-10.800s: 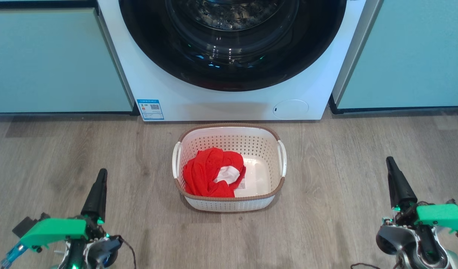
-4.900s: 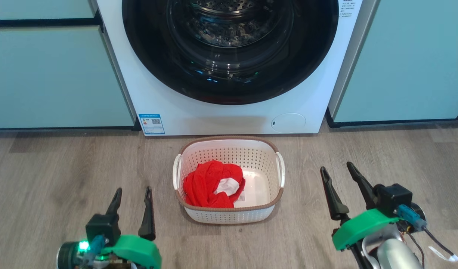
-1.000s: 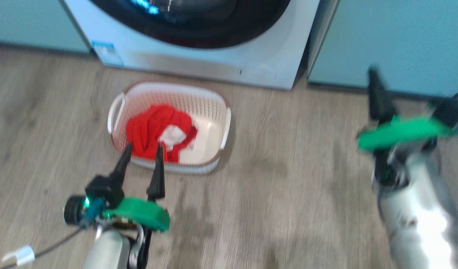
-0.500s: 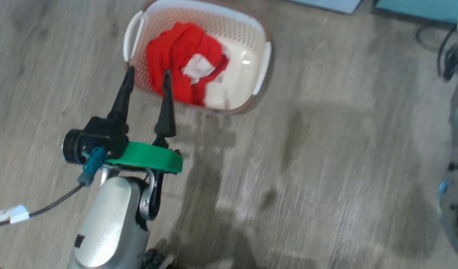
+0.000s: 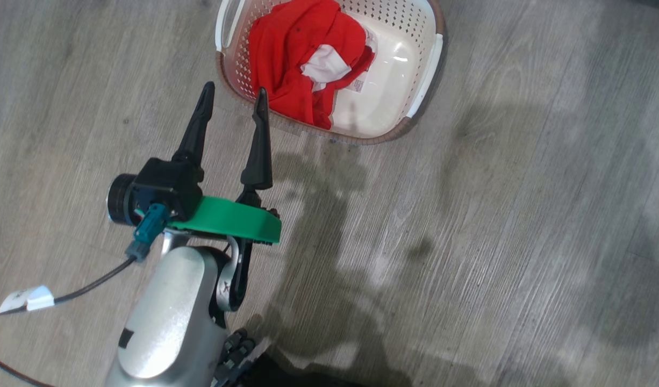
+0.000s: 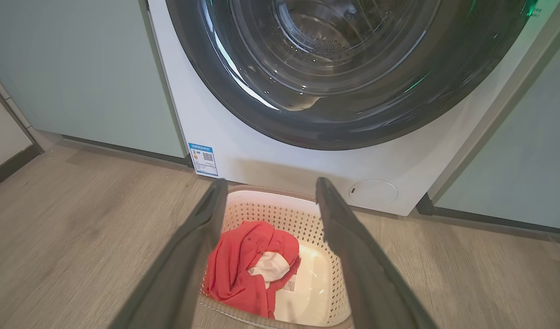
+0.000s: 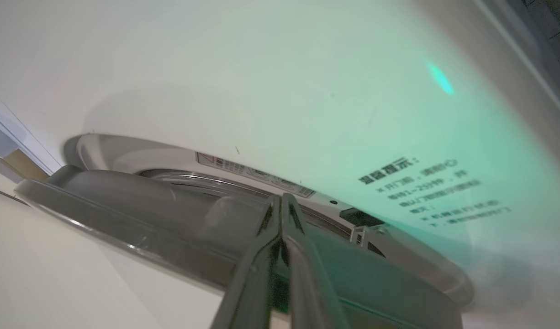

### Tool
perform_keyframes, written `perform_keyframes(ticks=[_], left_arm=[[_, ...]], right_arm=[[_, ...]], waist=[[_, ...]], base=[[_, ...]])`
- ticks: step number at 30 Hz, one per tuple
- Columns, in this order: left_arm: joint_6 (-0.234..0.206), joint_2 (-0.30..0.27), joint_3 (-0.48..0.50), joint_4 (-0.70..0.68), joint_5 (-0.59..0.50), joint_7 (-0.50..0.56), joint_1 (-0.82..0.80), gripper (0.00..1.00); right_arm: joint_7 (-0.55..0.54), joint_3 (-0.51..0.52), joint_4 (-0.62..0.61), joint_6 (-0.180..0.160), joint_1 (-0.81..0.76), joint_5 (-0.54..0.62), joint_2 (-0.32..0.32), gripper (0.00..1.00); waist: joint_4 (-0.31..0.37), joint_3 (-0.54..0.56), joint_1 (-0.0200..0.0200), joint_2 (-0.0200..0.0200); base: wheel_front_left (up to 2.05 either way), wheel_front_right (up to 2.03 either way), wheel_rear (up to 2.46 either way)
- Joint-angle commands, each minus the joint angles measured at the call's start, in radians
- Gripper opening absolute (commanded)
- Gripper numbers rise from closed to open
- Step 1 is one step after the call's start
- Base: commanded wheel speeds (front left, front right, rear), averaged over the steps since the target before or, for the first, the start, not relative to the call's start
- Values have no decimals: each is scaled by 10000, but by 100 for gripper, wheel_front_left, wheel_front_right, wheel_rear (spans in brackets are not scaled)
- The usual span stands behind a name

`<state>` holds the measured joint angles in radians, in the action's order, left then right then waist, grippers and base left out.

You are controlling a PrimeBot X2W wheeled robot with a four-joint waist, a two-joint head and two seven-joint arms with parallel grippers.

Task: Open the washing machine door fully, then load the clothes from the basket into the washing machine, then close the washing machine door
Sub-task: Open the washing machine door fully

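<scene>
- Right gripper (image 7: pixel 280 201), 2 fingers pressed together, sits at the edge of the black-rimmed glass washing machine door (image 7: pixel 115 201), probably to pry it open.
- Left gripper (image 5: pixel 235 92), spread and empty, hovers beside the cream perforated plastic basket (image 5: pixel 370 141) of red knit clothes (image 5: pixel 286 54).

The floor (image 5: pixel 469 242) is grey-brown wood-grain plank, its boards running diagonally in the head view. Soft dark shadows (image 5: pixel 324 183) lie across it, with paler, brighter patches between them toward the bottom. In the left wrist view, a left cabinet (image 6: pixel 79 68) and a right cabinet (image 6: pixel 526 173) stand along the back. Both are pale teal with flat matt fronts, and a dark plinth (image 6: pixel 124 150) runs where they meet the floor. At the far left, an off-white panel (image 6: pixel 1 132) sits above a dark skirting (image 6: pixel 10 167).
</scene>
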<state>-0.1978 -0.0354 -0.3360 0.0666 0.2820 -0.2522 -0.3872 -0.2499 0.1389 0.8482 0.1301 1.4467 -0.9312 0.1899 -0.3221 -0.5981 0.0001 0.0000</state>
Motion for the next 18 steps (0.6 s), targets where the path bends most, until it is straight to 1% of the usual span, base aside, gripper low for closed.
perform_keyframes(ticks=[1, 5, 8, 14, 18], left_arm=[[-77, -148, 229, -314, 37, -95, 29, 100], [-65, -148, 241, -253, 37, -95, 87, 100], [-48, -148, 250, -222, 40, -95, 69, 100], [-29, -148, 169, -223, 109, -95, -56, 100], [-22, -148, 106, -192, 145, -95, -69, 100]], right_arm=[[3, -90, -223, 6, 417, 50, -307, 0], [-164, -72, 57, 6, 558, -82, -301, 0], [-558, 59, 475, 6, 842, -296, -336, 0], [-1433, 72, 1362, 6, 1535, -319, -197, 0], [-1940, 66, 1670, 6, 1841, -422, -162, 0]], waist=[[-16, 38, -1, 0], [-5, 78, -1, 0], [-2, 61, -1, 0], [-65, -76, -1, 0], [-103, -105, -1, 0]], base=[[0, 0, 0], [0, 0, 0], [0, 0, 0], [0, 0, 0], [0, 0, 0]])
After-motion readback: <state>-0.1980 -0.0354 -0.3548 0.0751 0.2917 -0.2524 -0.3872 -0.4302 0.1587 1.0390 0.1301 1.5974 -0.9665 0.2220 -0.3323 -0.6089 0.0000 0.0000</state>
